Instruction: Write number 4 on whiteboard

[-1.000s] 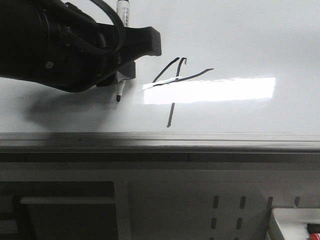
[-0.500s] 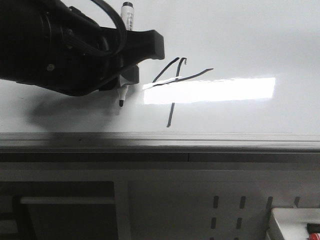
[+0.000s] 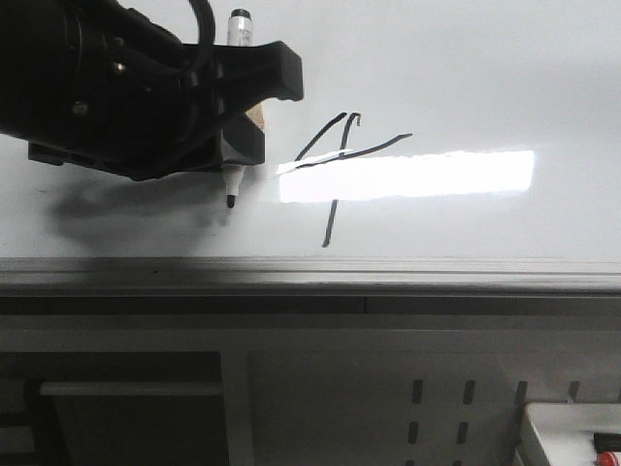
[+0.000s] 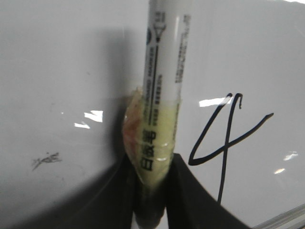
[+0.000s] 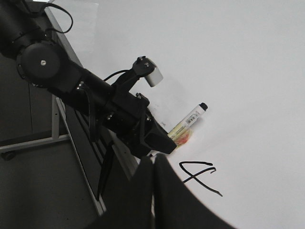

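The number 4 (image 3: 342,153) is drawn in thin black strokes on the whiteboard (image 3: 466,78), across the left part of a bright glare patch. My left gripper (image 3: 254,115) is shut on a white marker (image 3: 231,180) wrapped in yellowish tape. The marker stands nearly upright, its black tip down near the board, left of the 4. The left wrist view shows the marker (image 4: 164,71) between the black fingers (image 4: 190,195), with the 4 (image 4: 226,145) beside it. My right gripper (image 5: 153,167) is shut and empty, held away from the 4 (image 5: 194,176) and the left gripper (image 5: 162,140).
The board's grey metal edge (image 3: 388,272) runs across the front, with a frame and a perforated panel (image 3: 466,408) below. A white box with a red item (image 3: 572,437) sits at the bottom right. A faint grey smudge (image 4: 46,161) marks the board.
My left gripper has turned slightly and the marker stands more upright. Its tip moved a little down and stays left of the 4. The strokes have not changed.
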You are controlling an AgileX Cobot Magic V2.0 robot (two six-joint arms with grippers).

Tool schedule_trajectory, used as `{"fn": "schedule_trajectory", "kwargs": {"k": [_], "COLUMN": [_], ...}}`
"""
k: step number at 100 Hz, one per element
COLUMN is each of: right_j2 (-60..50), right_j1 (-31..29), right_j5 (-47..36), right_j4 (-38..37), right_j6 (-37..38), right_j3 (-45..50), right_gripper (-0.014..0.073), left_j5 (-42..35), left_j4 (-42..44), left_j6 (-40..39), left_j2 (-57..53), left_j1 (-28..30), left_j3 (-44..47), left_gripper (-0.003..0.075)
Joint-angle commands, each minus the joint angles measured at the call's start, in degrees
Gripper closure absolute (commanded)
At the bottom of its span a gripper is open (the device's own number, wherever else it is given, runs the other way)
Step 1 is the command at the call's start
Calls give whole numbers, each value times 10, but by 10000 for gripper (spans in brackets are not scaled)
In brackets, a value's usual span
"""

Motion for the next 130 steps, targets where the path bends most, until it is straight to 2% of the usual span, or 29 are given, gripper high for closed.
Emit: {"fn": "schedule_trajectory", "kwargs": {"k": [1, 30, 54, 81, 113, 130], "right_j2": [0, 0, 0, 0, 0, 0], "right_j1": [-3, -3, -3, -3, -3, -3], "right_j5": [-40, -40, -40, -40, -40, -40], "right_j4": [6, 6, 6, 6, 6, 6], "right_j6": [0, 0, 0, 0, 0, 0], "right_j3": [-16, -16, -16, -16, -16, -16], "right_gripper": [657, 657, 657, 657, 657, 657], "left_j5": [0, 0, -4, -4, -4, -6], "left_j4": [-38, -38, -38, -38, -38, -38], "left_j6": [-4, -4, -4, -4, -4, -4], "left_j2": [2, 2, 2, 2, 2, 2], "left_j1": [28, 28, 28, 28, 28, 28], "left_j3": [0, 0, 0, 0, 0, 0], "left_gripper": [741, 729, 507, 482, 306, 247]}}
